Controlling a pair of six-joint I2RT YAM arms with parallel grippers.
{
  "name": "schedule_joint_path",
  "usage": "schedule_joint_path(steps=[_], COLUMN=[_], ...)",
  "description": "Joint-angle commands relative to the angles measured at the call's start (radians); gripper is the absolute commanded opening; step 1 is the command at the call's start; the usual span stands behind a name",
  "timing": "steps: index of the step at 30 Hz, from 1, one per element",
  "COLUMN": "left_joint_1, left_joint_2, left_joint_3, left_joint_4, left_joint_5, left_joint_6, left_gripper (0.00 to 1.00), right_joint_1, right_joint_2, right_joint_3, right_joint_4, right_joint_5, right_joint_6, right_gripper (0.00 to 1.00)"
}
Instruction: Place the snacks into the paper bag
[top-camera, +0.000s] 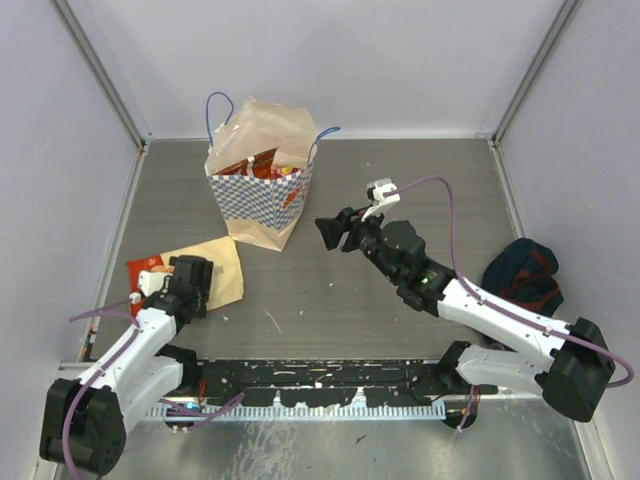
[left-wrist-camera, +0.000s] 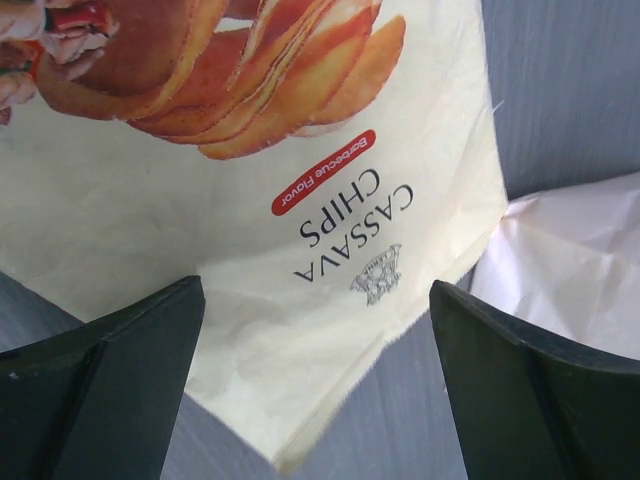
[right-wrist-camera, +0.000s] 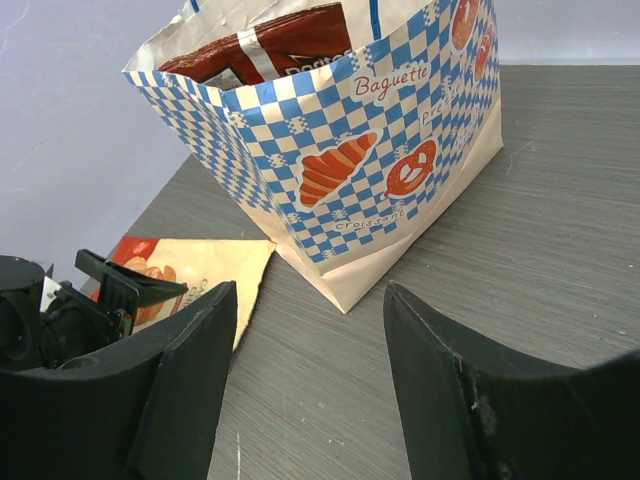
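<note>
At lower left a chip packet (top-camera: 220, 265) is framed by the left gripper (left-wrist-camera: 317, 300), spread wide for pickup; the paper bag (top-camera: 262, 200) is stood open at upper centre to receive it; the right gripper (top-camera: 332, 232) is held parted, empty.

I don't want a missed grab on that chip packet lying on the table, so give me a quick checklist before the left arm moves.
1. Left gripper open: ok.
2. Cassava chips packet lined up between its fingers: ok, in the left wrist view.
3. Fingers down at packet height: cannot tell.
4. Paper bag upright, mouth open: ok.
5. Right gripper open, empty, apart from the bag: ok.
6. Room left in the bag: cannot tell; the Doritos bag shows at the rim.
</note>
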Motion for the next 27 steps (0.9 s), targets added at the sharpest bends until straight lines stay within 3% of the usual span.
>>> schedule_joint_path(steps=[1, 8, 19, 27], left_joint_1=[-0.017, -0.031, -0.055, -0.195], left_joint_2=[-0.013, -0.103, -0.083, 0.003], left_joint_3=[0.046, 0.202, 0.318, 0.5], left_joint_4=[-0.194, -0.357, -0.458, -0.686], left_joint_5=[0.045, -0.041, -0.079, -0.247], left_joint_6=[0.133, 0.256, 0.375, 0.446], left_gripper=[0.98, 0.98, 0.98, 0.98], right_joint_1=[-0.004, -0.004, -0.004, -0.003], right_joint_2=[0.009, 0.034, 0.05, 0.059], right_joint_3=[0.017, 0.023, 0.026, 0.029], right_joint_4=[0.061, 0.068, 0.069, 0.069], right_joint_5=[-0.002, -0.011, -0.046, -0.046], right_joint_6=[0.008, 0.019, 0.023, 0.022], right_gripper=[0.65, 0.65, 0.65, 0.65])
